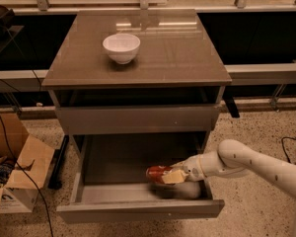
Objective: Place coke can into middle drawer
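Claw [170, 176] releases coke can [157, 171] low inside open middle drawer [138, 210].

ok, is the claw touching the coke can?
Touching. The camera view shows the claw opening on the coke can's right end, low inside the open middle drawer.

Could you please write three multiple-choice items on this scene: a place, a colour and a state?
1. Where is the white bowl? A. on the cabinet top B. in the drawer C. on the floor
2. What colour is the coke can? A. blue B. red C. green
3. The middle drawer is: A. shut B. removed C. pulled open

A: it sits on the top. B: the can at the gripper over the drawer tray is red. C: its tray is exposed.
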Motion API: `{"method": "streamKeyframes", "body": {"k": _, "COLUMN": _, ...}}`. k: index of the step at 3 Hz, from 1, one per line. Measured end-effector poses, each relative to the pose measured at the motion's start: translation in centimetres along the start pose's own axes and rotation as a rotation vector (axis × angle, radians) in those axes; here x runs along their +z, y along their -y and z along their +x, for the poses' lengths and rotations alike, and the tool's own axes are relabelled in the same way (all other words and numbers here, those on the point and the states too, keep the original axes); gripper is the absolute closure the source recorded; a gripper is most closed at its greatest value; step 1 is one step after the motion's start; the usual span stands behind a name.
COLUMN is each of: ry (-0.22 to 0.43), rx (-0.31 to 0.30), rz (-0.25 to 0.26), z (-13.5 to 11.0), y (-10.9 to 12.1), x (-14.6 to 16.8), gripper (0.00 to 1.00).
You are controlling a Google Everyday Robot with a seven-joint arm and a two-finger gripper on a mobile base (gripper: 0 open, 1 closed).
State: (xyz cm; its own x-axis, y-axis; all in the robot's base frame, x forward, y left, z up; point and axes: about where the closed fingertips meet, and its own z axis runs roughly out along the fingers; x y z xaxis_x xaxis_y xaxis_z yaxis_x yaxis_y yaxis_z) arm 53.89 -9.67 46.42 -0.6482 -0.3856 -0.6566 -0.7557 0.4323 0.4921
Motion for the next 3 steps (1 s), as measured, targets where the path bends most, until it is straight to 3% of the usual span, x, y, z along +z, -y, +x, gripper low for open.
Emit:
{"method": "streamKeyframes", "body": {"k": 2, "ry": 0.000, "rx": -0.001, "rz": -0.001, "z": -0.06, "y": 0.00, "x": 0.00, "gripper": 0.04}}
{"method": "streamKeyframes", "body": {"k": 3, "ry": 0.000, "rx": -0.001, "rz": -0.001, "z": -0.06, "y": 0.00, "x": 0.00, "gripper": 0.00}}
